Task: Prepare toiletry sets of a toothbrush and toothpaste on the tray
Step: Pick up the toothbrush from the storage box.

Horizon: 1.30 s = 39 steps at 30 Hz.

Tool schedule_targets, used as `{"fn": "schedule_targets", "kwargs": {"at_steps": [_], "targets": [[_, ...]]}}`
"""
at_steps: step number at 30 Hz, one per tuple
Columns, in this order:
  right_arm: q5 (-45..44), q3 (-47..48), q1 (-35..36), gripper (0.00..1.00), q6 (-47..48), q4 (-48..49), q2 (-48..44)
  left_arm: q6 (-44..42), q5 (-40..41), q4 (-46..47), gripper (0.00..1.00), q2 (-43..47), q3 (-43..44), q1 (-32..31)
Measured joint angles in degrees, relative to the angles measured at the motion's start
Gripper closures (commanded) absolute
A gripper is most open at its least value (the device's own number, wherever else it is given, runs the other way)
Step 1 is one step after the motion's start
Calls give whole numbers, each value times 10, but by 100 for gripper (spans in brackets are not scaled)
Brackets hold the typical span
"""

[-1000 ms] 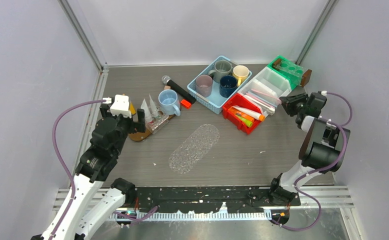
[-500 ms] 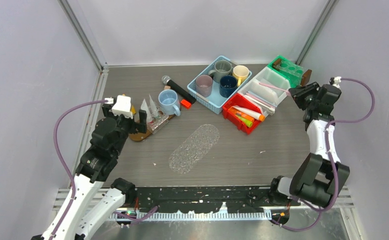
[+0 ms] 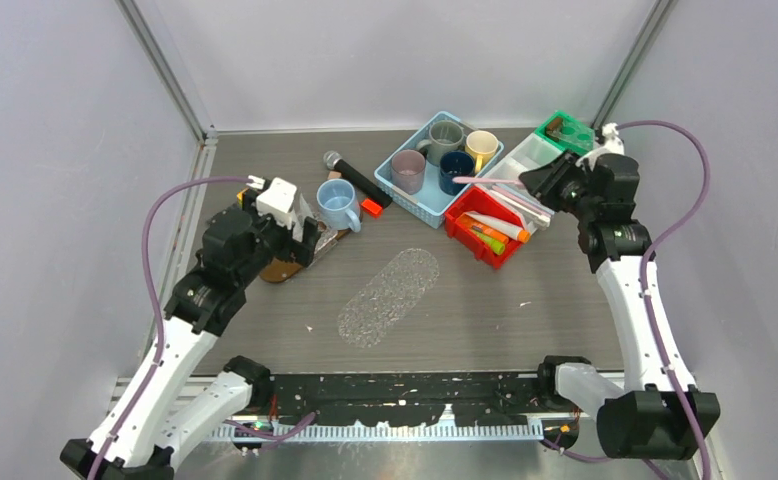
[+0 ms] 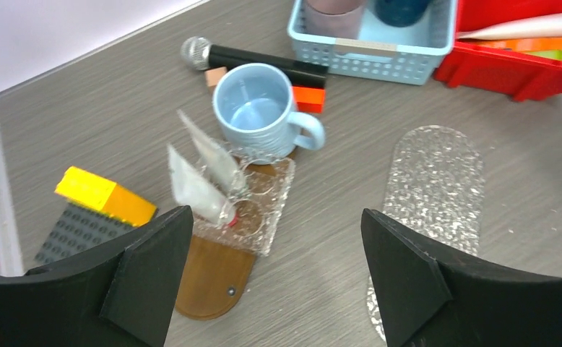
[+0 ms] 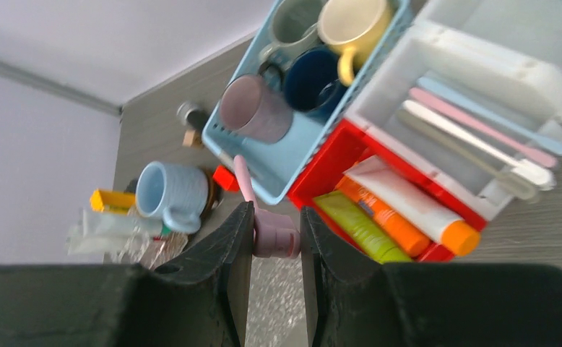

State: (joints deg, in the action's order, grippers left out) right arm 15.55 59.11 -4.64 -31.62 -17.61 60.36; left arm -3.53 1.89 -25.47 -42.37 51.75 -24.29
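My right gripper is shut on the thick end of a pink toothbrush, which hangs level in the air above the red bin and points left. Pink, blue and white toothbrushes lie in the white bin. White, orange and green toothpaste tubes lie in the red bin. The clear speckled oval tray lies bare at mid-table. My left gripper is open and holds nothing, above a small clear dish with two white tubes.
A blue basket of mugs stands behind the red bin, with a green bin at the back right. A black microphone, a pale blue mug, an orange block, a wooden piece and a yellow-grey brick lie at left.
My right arm has risen and swung left, carrying the pink toothbrush from the white bin to above the red bin. My left arm has moved a little right, over the small clear dish.
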Motion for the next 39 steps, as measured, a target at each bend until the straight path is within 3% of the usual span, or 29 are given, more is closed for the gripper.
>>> {"fn": "schedule_targets", "kwargs": {"at_steps": [12,19,29,39], "targets": [[3,35,181,96,29,-71,-15,1,-171,-10,14,-63,76,-11],[7,35,254,96,33,-73,-15,1,-213,24,14,-122,90,-64],[23,35,299,96,35,-65,-7,-32,-236,103,12,-215,103,-159],[33,35,316,96,43,-60,-6,-97,-257,191,17,-279,103,-186]]}}
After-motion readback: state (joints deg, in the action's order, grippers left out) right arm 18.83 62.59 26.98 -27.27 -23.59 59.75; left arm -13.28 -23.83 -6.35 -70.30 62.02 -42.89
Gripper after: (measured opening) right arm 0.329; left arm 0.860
